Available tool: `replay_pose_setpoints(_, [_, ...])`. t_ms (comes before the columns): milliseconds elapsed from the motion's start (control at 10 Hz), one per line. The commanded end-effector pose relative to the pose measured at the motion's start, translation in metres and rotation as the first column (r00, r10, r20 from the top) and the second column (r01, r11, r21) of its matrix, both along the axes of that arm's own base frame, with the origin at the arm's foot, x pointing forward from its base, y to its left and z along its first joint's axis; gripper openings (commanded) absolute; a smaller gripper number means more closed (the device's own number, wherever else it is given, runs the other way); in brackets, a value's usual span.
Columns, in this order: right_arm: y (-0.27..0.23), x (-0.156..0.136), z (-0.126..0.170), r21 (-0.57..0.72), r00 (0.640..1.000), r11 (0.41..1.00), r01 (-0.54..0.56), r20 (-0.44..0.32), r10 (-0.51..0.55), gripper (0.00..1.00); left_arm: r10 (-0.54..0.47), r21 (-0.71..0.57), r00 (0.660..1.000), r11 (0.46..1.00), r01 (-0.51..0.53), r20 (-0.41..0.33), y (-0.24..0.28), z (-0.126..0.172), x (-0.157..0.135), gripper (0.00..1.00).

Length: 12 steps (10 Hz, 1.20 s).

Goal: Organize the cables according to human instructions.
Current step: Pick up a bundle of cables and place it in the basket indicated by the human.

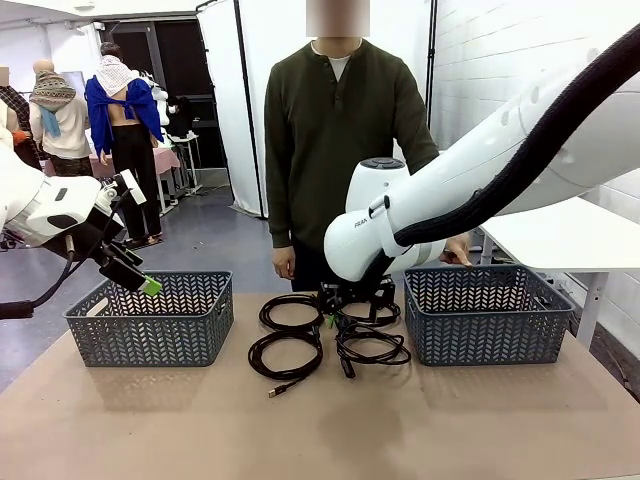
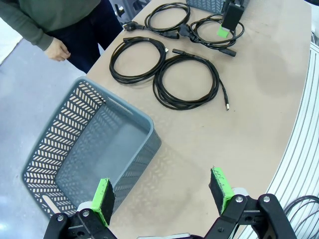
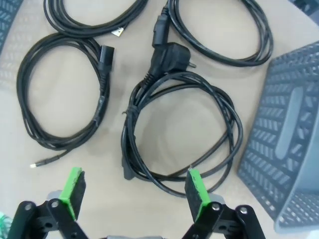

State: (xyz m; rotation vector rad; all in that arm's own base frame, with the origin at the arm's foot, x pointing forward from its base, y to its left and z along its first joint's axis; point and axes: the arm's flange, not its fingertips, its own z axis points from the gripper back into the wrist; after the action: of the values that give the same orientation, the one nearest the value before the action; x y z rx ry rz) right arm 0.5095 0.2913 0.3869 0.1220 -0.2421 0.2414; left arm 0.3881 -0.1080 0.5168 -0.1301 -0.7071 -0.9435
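Observation:
Four black cables lie coiled in the middle of the table between two baskets: far left, near left, far right, and a near right one under my right gripper. In the right wrist view that gripper is open, its green pads hanging just above this coil, whose round plug lies beyond it. My left gripper hovers open and holds nothing above the left basket, also in the left wrist view. The human stands at the far edge, one hand down, the other pointing at the right basket.
A second grey basket stands right of the coils, close to my right arm. The person's hand points at it from just behind. Bare brown tabletop lies in front of the coils.

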Motion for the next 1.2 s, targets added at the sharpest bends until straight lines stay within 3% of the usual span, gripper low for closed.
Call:
replay_pose_setpoints(0, [0.013,0.012,-0.006,0.011,0.999,0.999,0.039,-0.019,-0.039,1.00,-0.006,-0.012,1.000,1.000,0.006,-0.003,0.002,-0.001,0.001,1.00])
replay_pose_setpoints(700, [0.006,0.009,-0.014,0.007,0.999,1.000,0.022,-0.024,-0.022,1.00,-0.006,-0.012,1.000,1.000,0.006,-0.003,0.002,-0.001,0.001,1.00])
replay_pose_setpoints(1100, [0.013,0.017,-0.023,-0.008,0.996,0.997,0.081,-0.048,-0.081,1.00,-0.006,-0.012,1.000,1.000,0.006,-0.003,0.002,-0.001,0.001,1.00])
